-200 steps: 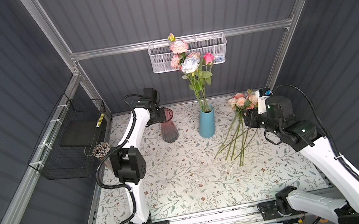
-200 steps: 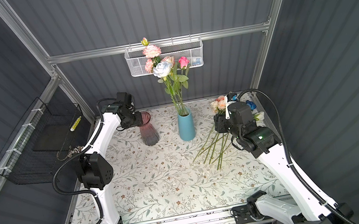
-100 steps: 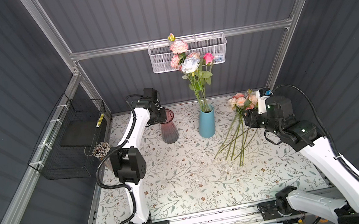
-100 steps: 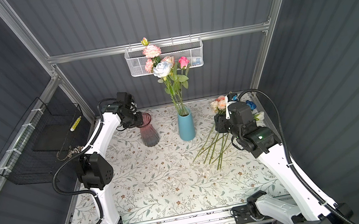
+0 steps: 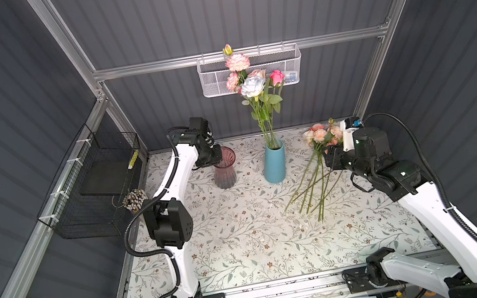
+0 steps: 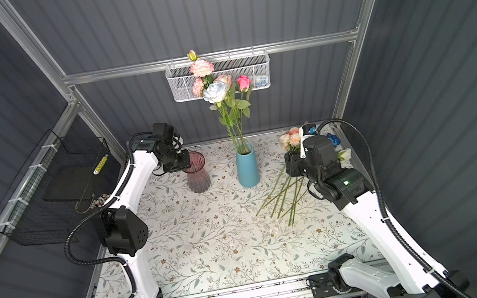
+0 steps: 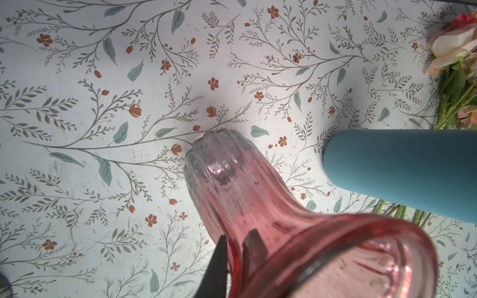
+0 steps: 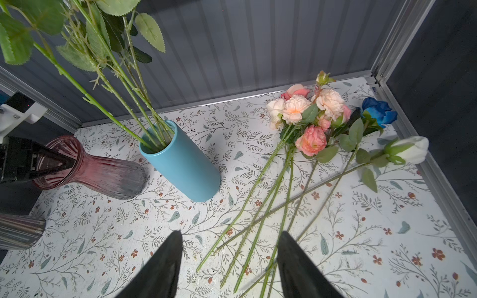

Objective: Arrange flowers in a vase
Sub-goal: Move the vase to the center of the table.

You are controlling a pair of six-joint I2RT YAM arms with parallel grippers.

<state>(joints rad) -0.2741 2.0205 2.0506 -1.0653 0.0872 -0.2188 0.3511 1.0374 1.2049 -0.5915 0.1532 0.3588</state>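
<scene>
done: stems (image 5: 265,119) in tall blue ceramic vase (image 5: 273,163) | todo: loose pink/peach/blue/white flowers (image 8: 311,140) on mat (image 5: 244,236) | left gripper (image 7: 237,238) pinching pink ribbed-glass vase (image 7: 258,196) rim | right gripper (image 8: 229,233) jaws spread, empty

One pink vase (image 5: 225,174), one blue vase (image 5: 274,165), two baskets (image 5: 288,64), two arms (image 5: 183,168).

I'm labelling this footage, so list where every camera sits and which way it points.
Top views: high at the front, looking down toward the back wall; left arm and right arm show, plus pink vase, blue vase and loose flowers.
Left wrist: on the left arm, looking down at the table; left end effector shows, shut on the pink vase's rim.
Right wrist: on the right arm, looking over the loose flowers toward the back wall; open right end effector shows.
Shared: both wrist views show both vases.
</scene>
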